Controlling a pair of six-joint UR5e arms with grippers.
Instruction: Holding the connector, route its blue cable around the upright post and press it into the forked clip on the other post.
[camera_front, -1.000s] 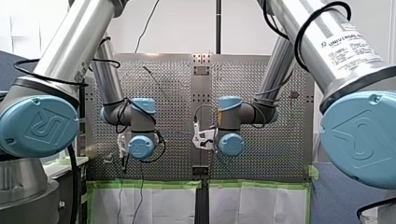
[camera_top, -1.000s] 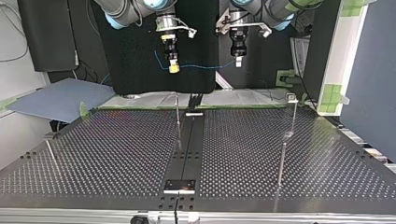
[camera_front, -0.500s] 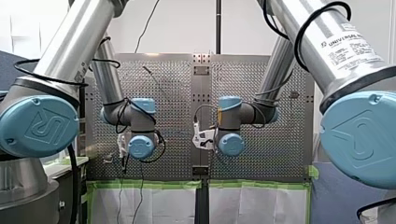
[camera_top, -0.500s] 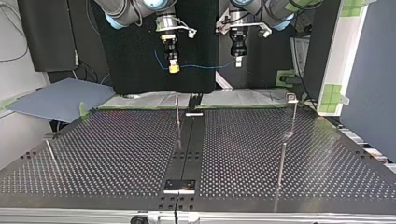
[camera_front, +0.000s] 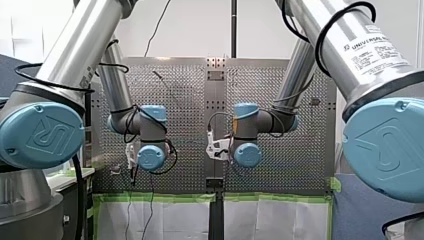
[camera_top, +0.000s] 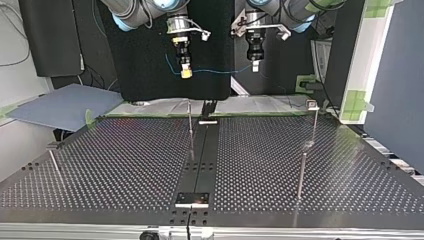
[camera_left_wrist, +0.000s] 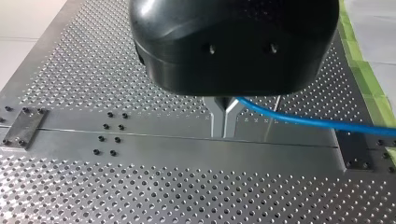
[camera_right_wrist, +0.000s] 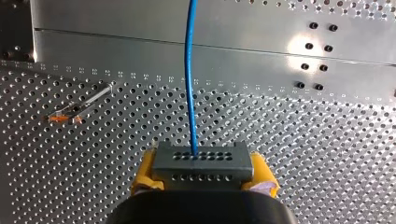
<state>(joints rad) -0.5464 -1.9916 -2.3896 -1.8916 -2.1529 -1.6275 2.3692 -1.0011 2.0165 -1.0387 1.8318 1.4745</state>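
My left claw (camera_top: 255, 66) and my right claw (camera_top: 185, 72) hang level, both clamped.

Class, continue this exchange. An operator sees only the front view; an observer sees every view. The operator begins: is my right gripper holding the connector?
Observer: Yes; the right wrist view shows the connector clamped between the right gripper's yellow pads.
Operator: What about the other arm?
Observer: The left gripper's metal fingers are shut on the blue cable.
Operator: Routed yet?
Observer: No; in the top view the cable hangs between both grippers, clear of every post.
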